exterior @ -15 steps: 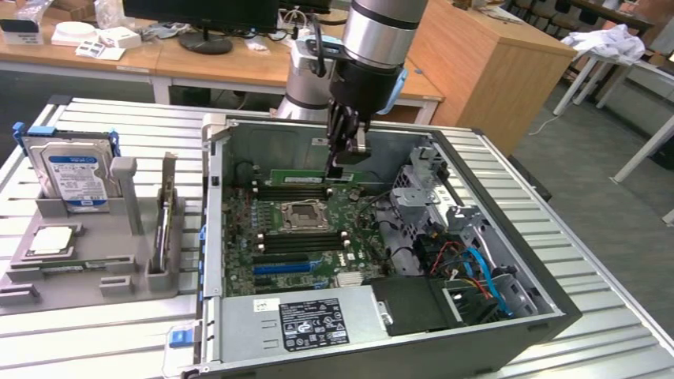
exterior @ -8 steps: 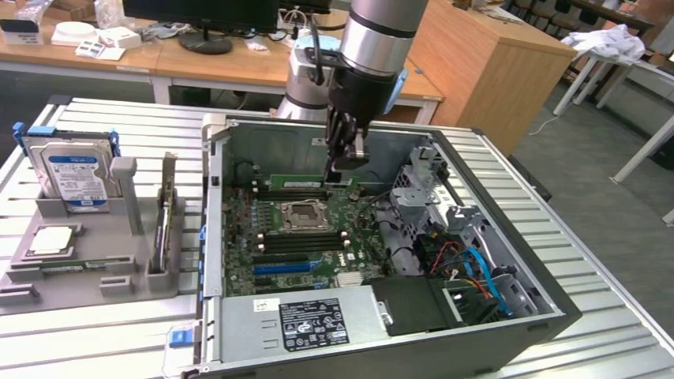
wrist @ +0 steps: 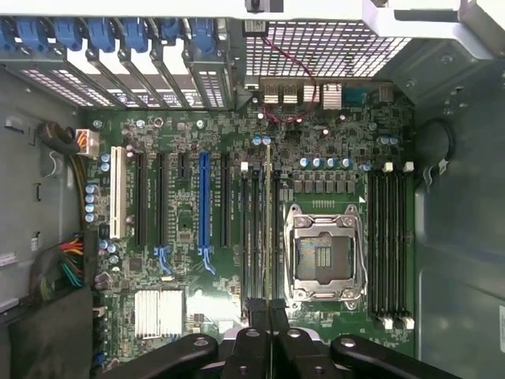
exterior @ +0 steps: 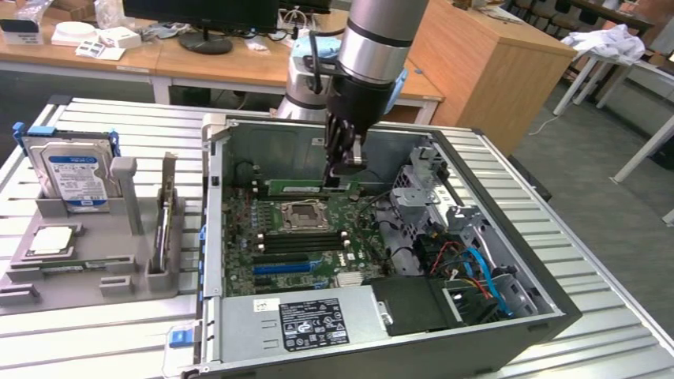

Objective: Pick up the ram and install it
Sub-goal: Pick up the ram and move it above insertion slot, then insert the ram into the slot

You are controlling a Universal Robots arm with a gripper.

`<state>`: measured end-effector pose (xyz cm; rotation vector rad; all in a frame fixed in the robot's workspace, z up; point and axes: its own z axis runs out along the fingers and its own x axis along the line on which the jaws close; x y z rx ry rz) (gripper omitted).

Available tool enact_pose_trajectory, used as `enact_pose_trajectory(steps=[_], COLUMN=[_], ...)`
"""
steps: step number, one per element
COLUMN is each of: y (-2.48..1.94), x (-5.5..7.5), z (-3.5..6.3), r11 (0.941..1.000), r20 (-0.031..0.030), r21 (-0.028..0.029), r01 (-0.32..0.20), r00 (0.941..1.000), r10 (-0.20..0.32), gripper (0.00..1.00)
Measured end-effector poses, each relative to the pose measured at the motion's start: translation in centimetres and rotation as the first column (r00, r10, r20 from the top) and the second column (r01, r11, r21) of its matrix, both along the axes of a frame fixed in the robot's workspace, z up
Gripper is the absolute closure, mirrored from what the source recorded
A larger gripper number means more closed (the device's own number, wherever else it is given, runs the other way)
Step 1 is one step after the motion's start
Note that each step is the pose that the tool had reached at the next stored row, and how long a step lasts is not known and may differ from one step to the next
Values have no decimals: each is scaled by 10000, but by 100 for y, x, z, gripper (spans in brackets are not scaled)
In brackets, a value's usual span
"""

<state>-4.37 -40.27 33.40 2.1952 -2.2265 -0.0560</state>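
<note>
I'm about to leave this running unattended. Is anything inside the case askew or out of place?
Nothing stands out. The ram is held level in the shut gripper above the motherboard, its edge in line with the long black slots, and no cable lies across them.

Soft, even overhead room light fills the exterior view, leaving the ribbed table (exterior: 589,260) pale and faintly shiny. A bright streak of glare runs down the metal arm (exterior: 371,55). The walls of the computer case (exterior: 548,316) shade its interior (noticeably dimmer than the surroundings). In the wrist view the motherboard (wrist: 181,229) is evenly lit, light glows through the grille (wrist: 316,47), the cables (wrist: 55,316) sink into shadow, and the gripper (wrist: 267,304) reads as a black shape. Blue brackets (wrist: 102,35) fan outward from wide-angle distortion.
</note>
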Motion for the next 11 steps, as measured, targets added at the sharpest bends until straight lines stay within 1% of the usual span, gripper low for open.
enact_pose_trajectory(steps=[2,11], y=[0,0], x=[0,0], z=[-23,-35], r11=[10000,10000], r20=[0,1], r21=[1,3], r01=[0,0], r00=[10000,10000], r10=[0,0], gripper=[88,88])
